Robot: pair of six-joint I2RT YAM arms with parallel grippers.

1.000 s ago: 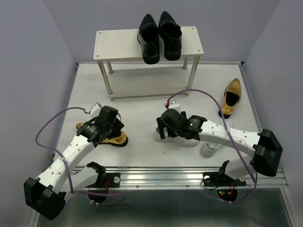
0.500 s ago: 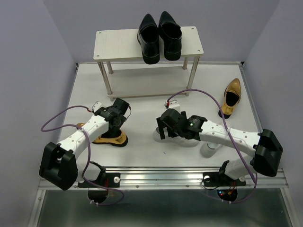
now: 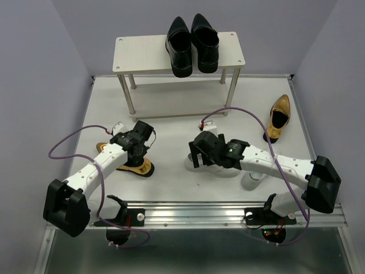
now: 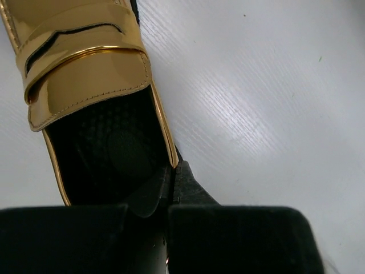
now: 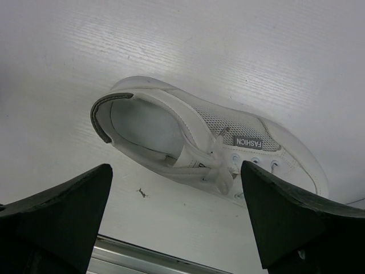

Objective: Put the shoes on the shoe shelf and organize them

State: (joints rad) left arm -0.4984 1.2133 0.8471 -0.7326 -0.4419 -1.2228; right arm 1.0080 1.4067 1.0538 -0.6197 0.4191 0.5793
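"Two on the rack, then?"

"Yes, the black dress shoes sit side by side on the top board of the shoe shelf, at twelve o'clock on the table, toes pointing away from the arms."

"And the left gripper?"

"Clenched on a gold loafer at eight o'clock. It pinches the side wall of the opening, one finger inside and one outside. I can't tell whether the sole is off the table."

"The other gold one?"

"The second gold loafer lies alone at two o'clock, well apart from both arms."

"The right gripper?"

"Spread wide, holding nothing. It hangs over a white sneaker near six o'clock, a finger on either side, neither touching it. The other white sneaker peeks from under that arm at five o'clock, mostly hidden."
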